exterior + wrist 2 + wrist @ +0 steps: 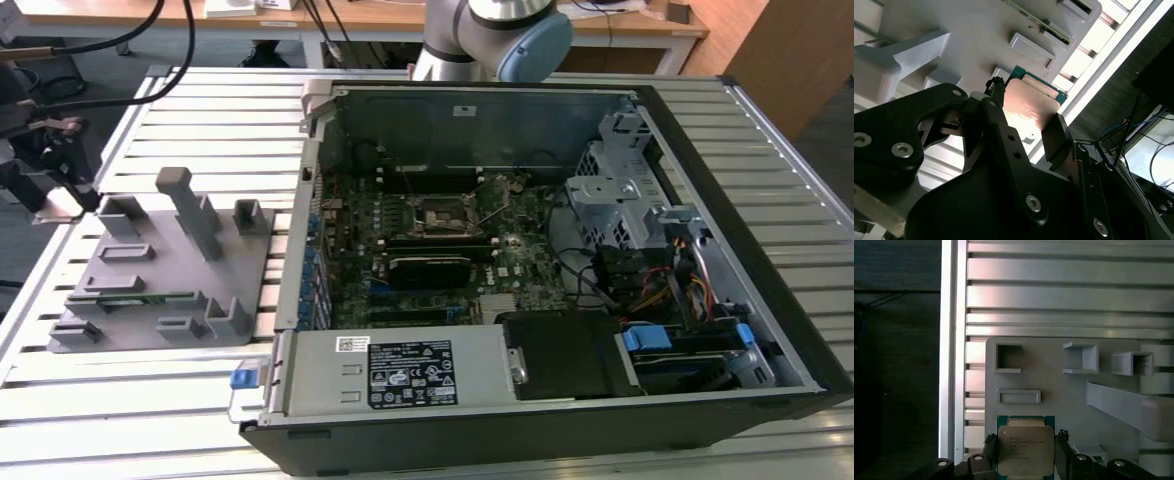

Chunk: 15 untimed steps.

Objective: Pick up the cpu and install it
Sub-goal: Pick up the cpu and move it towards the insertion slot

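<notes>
exterior view: high, looking down on table [160, 420] | both wrist views: close, sharing grey tray [1054, 390] [979, 40]

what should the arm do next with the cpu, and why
Probably carry it across toward the socket in the open case. The gripper is shut on the cpu, clamping two opposite edges. The cpu seems to hang clear of the grey tray, which lies to the exterior view's left of the case.
</notes>
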### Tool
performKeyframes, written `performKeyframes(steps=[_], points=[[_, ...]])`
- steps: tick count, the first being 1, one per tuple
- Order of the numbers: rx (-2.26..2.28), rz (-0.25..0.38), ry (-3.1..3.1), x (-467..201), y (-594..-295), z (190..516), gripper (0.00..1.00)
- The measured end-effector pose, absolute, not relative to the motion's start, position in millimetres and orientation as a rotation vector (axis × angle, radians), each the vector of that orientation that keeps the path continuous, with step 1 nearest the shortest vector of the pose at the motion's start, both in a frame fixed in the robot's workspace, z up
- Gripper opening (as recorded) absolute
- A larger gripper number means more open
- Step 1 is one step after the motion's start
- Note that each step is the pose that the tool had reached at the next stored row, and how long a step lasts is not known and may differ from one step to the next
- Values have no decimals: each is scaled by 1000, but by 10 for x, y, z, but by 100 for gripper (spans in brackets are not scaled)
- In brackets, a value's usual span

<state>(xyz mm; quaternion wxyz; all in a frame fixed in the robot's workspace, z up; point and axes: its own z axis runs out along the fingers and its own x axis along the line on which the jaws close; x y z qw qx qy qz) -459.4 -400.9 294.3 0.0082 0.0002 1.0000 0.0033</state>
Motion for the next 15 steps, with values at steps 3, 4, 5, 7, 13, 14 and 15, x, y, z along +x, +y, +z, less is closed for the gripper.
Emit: performKeyframes(steps=[3, 4, 5, 7, 13, 14, 15], points=[[1, 10, 3125, -4594, -4009, 2962, 54], [1, 10, 3125, -4594, -4009, 2967, 54], [1, 10, 3125, -4594, -4009, 2973, 54], [1, 10, 3125, -4593, -4009, 2984, 54], [1, 10, 3125, -4594, -4009, 3023, 54], [1, 10, 3125, -4594, -4009, 3028, 54], [1, 10, 3125, -4594, -4009, 3034, 54]])
